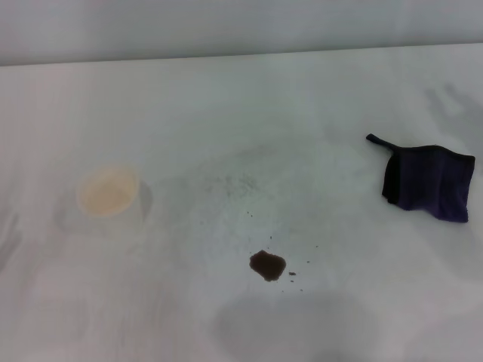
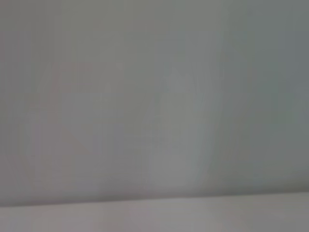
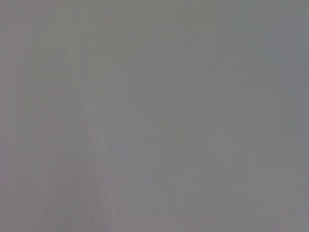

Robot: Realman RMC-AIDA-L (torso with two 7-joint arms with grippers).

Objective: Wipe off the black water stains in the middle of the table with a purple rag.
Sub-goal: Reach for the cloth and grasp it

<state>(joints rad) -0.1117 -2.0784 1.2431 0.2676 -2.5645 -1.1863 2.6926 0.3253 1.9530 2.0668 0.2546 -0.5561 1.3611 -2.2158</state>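
Neither tool is in view, so can't tell their state. Purple rag (image 1: 430, 181) lies well apart from the black water stains (image 1: 268, 265); a sloppy pinch could snag only its loop tail, and a wide wipe could reach the paper cup (image 1: 109, 193).

Stains (image 1: 267, 265) lie between cup (image 1: 108, 192) left, rag (image 1: 428, 182) right.

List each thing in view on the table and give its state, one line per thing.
black water stains: still on the table, unwiped, small specks beside them.
purple rag: lying crumpled at the robot's right, untouched, loop tail sticking out.
paper cup: upright, open, at the robot's left.
Both grippers: out of view.
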